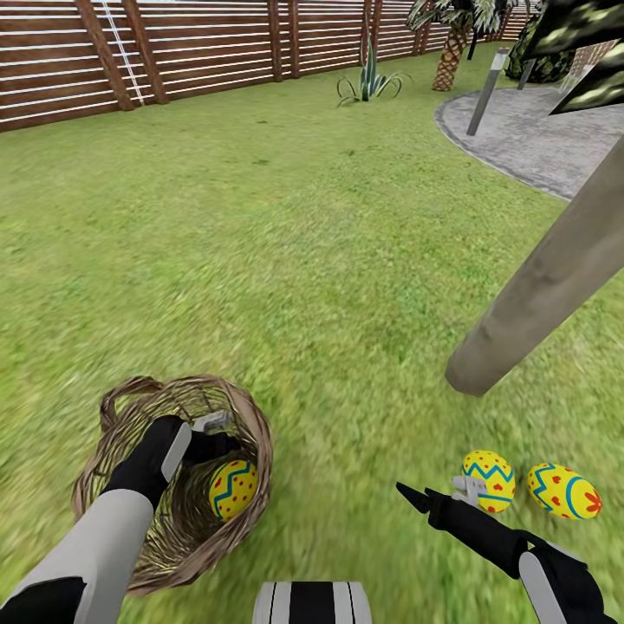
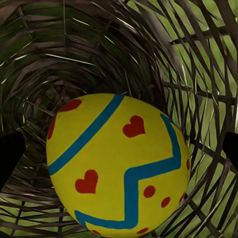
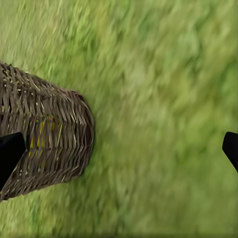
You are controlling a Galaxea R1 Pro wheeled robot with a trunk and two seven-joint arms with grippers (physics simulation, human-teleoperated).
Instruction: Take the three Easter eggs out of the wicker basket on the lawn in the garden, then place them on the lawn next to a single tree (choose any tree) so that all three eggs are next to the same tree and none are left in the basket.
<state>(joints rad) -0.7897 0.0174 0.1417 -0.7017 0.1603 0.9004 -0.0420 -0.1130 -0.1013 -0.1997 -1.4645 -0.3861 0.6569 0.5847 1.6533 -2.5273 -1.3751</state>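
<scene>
Notably, one Easter egg (image 1: 232, 489) remains inside the wicker basket (image 1: 130, 416), lying low against the basket's near-right wall. Two eggs (image 1: 489, 479) (image 1: 564, 490) already lie on the lawn (image 1: 286, 260), close together and near the foot of the tree trunk (image 1: 537, 295).

Risks, as judged from here:
- Basket is light and loosely woven. A sideways push from the left arm inside it could tip or drag it, and the egg would roll away from the fingers.
- Egg is smooth and rounded. A grip off its middle could squirt it out, deeper into the weave or over the rim.
- Fingertips could snag in the twig gaps while closing or lifting, bringing the basket up with the egg.
- Carrying the egg to the tree, a late or high release could knock the two eggs on the grass apart.

Left gripper (image 1: 212, 432): reaching into the basket just above the egg. In the left wrist view the egg (image 2: 119, 163) sits between two dark fingertips (image 2: 11, 156) at the frame edges, jaws spread wide, not yet closed on it; contact cannot be told.

Right gripper (image 1: 433, 498): jaws wide, holding nothing, hovering over grass beside the nearer egg.
</scene>
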